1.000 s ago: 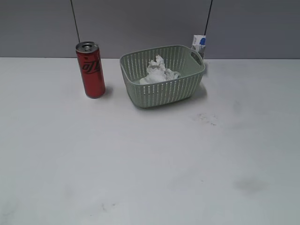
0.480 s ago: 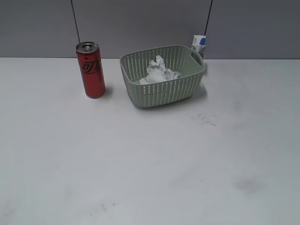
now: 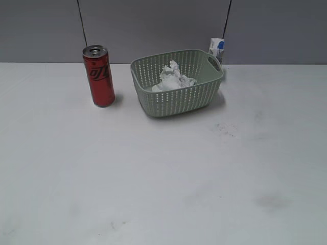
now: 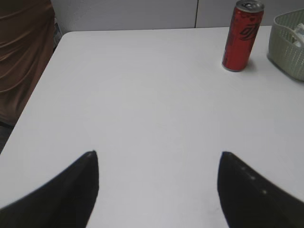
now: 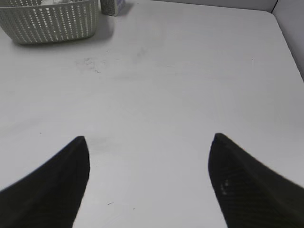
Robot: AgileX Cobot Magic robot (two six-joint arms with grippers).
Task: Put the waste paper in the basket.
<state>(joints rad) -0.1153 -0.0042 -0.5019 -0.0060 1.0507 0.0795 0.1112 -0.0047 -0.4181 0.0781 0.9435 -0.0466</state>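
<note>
Exterior view: the basket [image 3: 177, 82] stands at the far middle of the white surface [image 3: 163, 173], with the waste paper [image 3: 173, 78] lying inside it as a crumpled white heap below the rim. How many wads make up the heap cannot be told. No loose paper shows on the surface in any view, so the task appears complete or nearly so. A red can [image 3: 99, 76] stands upright to the left of the basket, near it but not touching; a small white-and-blue carton [image 3: 216, 48] stands just behind the basket's far right corner.

Wrist views: the left gripper [image 4: 159, 156] hovers over bare surface near the left edge, its jaws spread wide and holding nothing; the can and a corner of the basket lie far and to the right of it. The right gripper [image 5: 149, 138] likewise has its jaws wide and empty, with the basket at the far left of its view.

Risks, as judged: a wad may remain hidden outside the camera fields, which would leave the task unfinished. Any further reach toward the basket by the left arm could topple the can, which is tall and narrow. A reach by the right arm could push the light basket or knock over the carton behind it.
</note>
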